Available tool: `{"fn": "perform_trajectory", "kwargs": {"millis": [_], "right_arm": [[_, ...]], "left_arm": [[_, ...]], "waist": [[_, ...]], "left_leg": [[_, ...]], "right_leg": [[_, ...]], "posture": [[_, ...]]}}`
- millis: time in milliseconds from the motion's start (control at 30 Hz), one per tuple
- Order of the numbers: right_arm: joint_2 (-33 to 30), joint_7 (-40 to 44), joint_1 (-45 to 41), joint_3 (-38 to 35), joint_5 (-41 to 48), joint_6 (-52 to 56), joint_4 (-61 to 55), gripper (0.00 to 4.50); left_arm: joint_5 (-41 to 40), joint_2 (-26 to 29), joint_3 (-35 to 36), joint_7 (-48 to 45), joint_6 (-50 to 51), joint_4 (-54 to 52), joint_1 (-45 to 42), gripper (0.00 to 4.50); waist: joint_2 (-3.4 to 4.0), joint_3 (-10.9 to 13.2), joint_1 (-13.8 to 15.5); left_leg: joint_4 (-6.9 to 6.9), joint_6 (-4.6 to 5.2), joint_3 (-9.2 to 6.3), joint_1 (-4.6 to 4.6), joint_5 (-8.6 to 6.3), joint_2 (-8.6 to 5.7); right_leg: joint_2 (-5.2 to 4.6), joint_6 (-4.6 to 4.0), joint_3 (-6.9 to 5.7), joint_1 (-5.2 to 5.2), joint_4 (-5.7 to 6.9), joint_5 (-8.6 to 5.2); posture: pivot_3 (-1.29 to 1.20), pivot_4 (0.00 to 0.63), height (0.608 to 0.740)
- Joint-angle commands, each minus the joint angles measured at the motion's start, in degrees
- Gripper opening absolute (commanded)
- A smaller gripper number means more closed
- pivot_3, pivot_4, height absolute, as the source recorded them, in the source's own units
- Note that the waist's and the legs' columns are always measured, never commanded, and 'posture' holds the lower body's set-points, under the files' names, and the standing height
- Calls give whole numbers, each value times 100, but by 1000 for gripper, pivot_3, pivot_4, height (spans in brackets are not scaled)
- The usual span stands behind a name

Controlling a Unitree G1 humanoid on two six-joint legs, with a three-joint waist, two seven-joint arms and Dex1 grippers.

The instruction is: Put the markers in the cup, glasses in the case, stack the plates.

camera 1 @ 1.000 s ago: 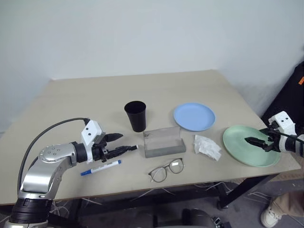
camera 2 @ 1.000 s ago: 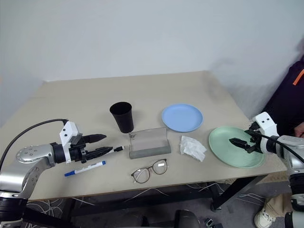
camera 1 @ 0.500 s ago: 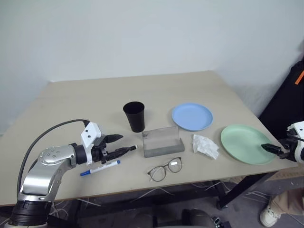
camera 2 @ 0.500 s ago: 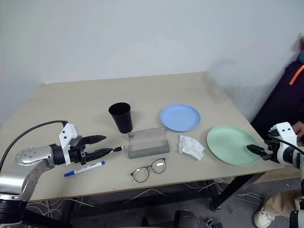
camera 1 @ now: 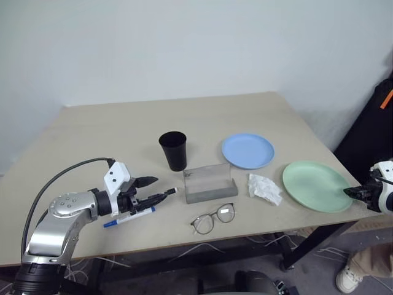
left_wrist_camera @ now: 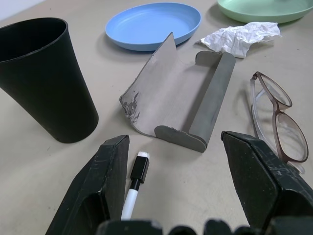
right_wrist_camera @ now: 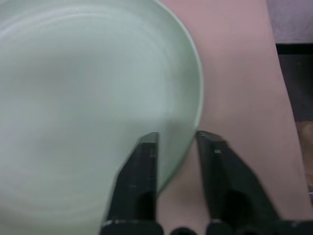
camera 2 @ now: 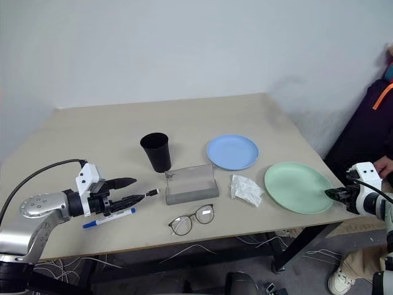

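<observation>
The black-ended marker point(left_wrist_camera: 134, 181) lies between the fingers of my left gripper point(camera 1: 158, 187), close to one finger; the jaws stand wide open. The blue-capped marker point(camera 1: 130, 216) rests on the table just below that hand. Ahead of it stand the black cup point(camera 1: 174, 149) and the grey case point(camera 1: 210, 184), lid raised. The glasses point(camera 1: 213, 219) lie near the front edge. The blue plate point(camera 1: 247, 150) sits behind the case. My right gripper point(right_wrist_camera: 177, 137) is shut on the near right rim of the mint green plate point(camera 1: 316, 185).
A crumpled white tissue point(camera 1: 265, 187) lies between the case and the green plate. The table's right edge point(camera 1: 319, 138) runs just beyond that plate. A person in dark clothing with an orange stripe point(camera 1: 384, 101) stands at the far right.
My right gripper drew back from over the green plate to its right rim and closed on it. The left gripper stayed where it was, still open.
</observation>
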Motion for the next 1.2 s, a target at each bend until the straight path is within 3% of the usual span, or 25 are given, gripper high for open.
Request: {"fn": "perform_trajectory", "kwargs": {"millis": [33, 700, 767, 1200], "right_arm": [[-9, 9, -152, -163, 93, 20, -92, 52], [-12, 2, -147, -162, 107, 33, -104, 52], [60, 103, -193, -22, 89, 86, -198, 478], [126, 211, -233, 70, 27, 74, -189, 478]], "left_arm": [[-36, 38, 168, 12, -90, -97, -69, 3167], [-37, 38, 168, 13, -90, -98, -68, 3167], [-57, 22, 166, 56, -34, -183, -25, 3167], [-98, 19, 148, 95, -10, -237, 31, 3167]], "waist": [[0, 0, 0], [1, 0, 4], [1, 1, 2], [0, 2, -3]], "left_leg": [[0, 0, -1, 2, 0, 0], [-3, -3, -3, 3, -2, -1], [-3, -3, -3, 2, -2, -1], [-4, -7, -8, 6, -5, 13]], "right_leg": [[0, 0, -1, 1, 0, 0], [-2, 0, 0, 7, -1, 0], [-2, 0, -1, 7, -1, 0], [-2, 0, -37, 4, -8, -1]], "posture": [[0, 0, 735], [0, 0, 735], [0, 0, 735], [0, 0, 735]]}}
